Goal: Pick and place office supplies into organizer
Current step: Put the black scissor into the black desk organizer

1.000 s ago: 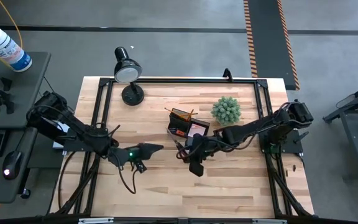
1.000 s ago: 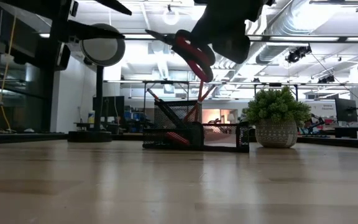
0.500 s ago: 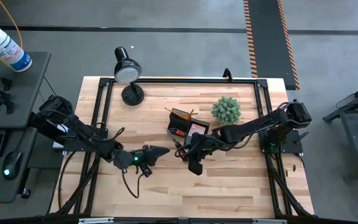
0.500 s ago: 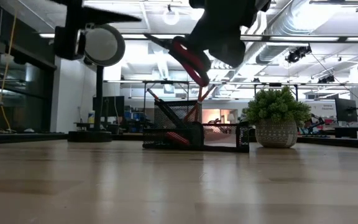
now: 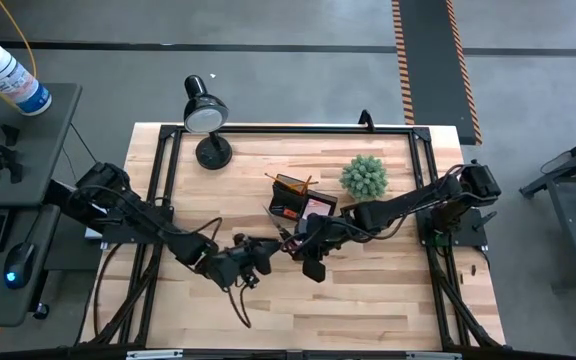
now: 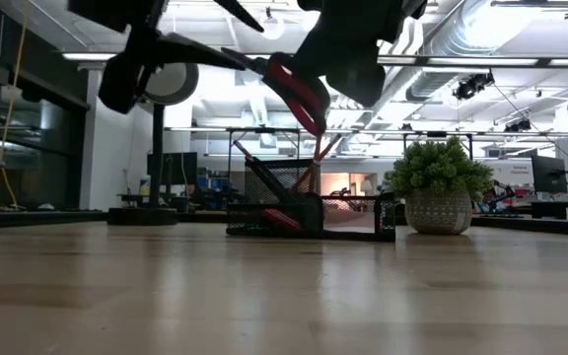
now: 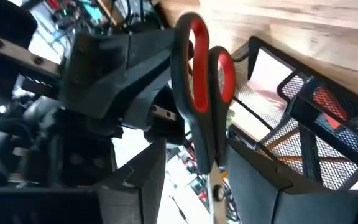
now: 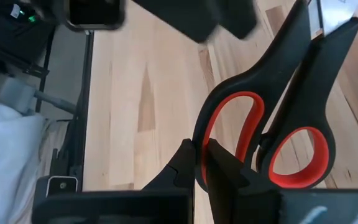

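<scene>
The scissors (image 8: pixel 263 134) are held above the table (image 5: pixel 368 300) by the right gripper (image 5: pixel 293 243), whose fingers (image 8: pixel 191 171) are pressed together through one of the red handle loops. In the right wrist view the two red-lined loops are seen just ahead of those fingers, with the black handle arms running away from them. In the low view the scissors (image 6: pixel 299 89) are seen well off the wooden surface, tilted, in front of the organizer (image 6: pixel 309 202) and higher than its top.

Just beside the scissors, on the left arm's side, the left gripper (image 5: pixel 258 247) is found with its fingers spread. In the left wrist view the scissors (image 7: pixel 204 99) are seen between those spread fingers (image 7: pixel 253 186), handles away from the camera; whether they are touched by them cannot be told.

Farther back, the organizer (image 5: pixel 301 200) is set near the middle of the table, with orange-yellow pencils (image 5: pixel 293 181) standing in its taller back section and a pink sticky-note pad (image 5: pixel 319 209) in a front compartment. A red item (image 5: pixel 284 212) is seen low in another compartment. A green plant ball (image 5: pixel 364 176) is placed just beside the organizer on the right arm's side, and a black desk lamp (image 5: pixel 206 115) stands at the far edge on the left arm's side.
</scene>
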Controlling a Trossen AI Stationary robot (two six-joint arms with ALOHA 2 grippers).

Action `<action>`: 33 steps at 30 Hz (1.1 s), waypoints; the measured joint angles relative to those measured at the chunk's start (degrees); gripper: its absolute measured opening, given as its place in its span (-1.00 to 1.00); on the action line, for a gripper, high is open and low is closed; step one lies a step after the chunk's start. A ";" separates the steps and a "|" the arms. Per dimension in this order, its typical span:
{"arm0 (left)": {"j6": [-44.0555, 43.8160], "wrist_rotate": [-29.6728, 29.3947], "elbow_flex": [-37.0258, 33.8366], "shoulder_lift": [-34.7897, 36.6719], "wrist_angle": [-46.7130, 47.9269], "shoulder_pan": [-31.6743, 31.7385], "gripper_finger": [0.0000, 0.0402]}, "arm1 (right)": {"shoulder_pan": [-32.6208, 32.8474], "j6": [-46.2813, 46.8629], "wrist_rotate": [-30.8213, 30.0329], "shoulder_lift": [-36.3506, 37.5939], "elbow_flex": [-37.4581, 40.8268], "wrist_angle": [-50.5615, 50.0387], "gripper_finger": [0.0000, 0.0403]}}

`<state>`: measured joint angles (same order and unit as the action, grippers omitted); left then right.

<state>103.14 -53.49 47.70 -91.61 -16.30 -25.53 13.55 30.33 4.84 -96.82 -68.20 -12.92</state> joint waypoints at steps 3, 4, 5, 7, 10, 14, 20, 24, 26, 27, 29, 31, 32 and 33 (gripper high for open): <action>-2.67 -0.14 0.04 -0.62 -0.39 1.25 -0.25 | -0.01 -0.51 -0.02 0.00 0.00 0.21 -0.96; -4.38 -0.21 0.04 -0.62 -0.65 1.84 -0.25 | -0.01 -0.64 -0.02 0.00 0.00 0.19 -0.96; -6.09 -0.33 0.07 -0.59 -0.84 2.38 -0.25 | 0.01 -0.74 -0.02 0.00 0.00 0.19 -0.96; -8.52 -0.54 0.07 -0.59 -0.84 3.53 -0.25 | 0.08 -0.81 -0.02 0.00 0.00 0.19 -0.96; -9.46 -0.93 0.07 -0.59 -1.19 4.65 -0.25 | 0.12 -0.81 -0.02 0.00 0.00 0.20 -0.96; -9.56 0.60 0.07 -0.59 -1.15 5.49 -0.25 | 0.12 -0.90 0.14 0.00 0.00 0.37 -0.96; -10.92 0.36 0.07 -0.59 -1.15 6.09 -0.25 | 0.10 -1.01 0.09 0.00 0.00 0.39 -0.96; -11.78 1.04 0.07 -0.59 -1.22 6.07 -0.25 | 0.10 -0.96 0.09 0.00 0.00 0.68 -0.96; -12.13 1.04 0.07 -0.59 -1.68 6.07 -0.25 | 0.10 -1.01 0.09 -0.02 0.00 0.97 -0.96; -12.13 1.05 0.07 -0.59 -1.87 6.07 -0.25 | 0.10 -0.99 0.10 -0.01 0.00 1.01 -0.96; -12.13 1.36 0.07 -0.59 -2.16 6.07 -0.25 | 0.10 -1.01 0.09 -0.02 0.00 1.07 -0.96; -12.13 1.41 0.07 -0.59 -2.67 6.23 -0.25 | 0.10 -1.09 0.19 -0.02 0.00 1.06 -0.96; -12.16 1.43 0.07 -0.59 -3.19 6.65 -0.25 | 0.10 -1.18 0.20 -0.02 0.00 1.04 -0.96; -12.33 1.51 0.07 -0.56 -3.42 6.89 -0.25 | 0.10 -1.22 0.20 -0.02 0.00 1.06 -0.96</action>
<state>90.80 -51.98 47.77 -92.17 -19.72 -18.64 13.65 29.10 5.04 -96.84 -68.20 -11.86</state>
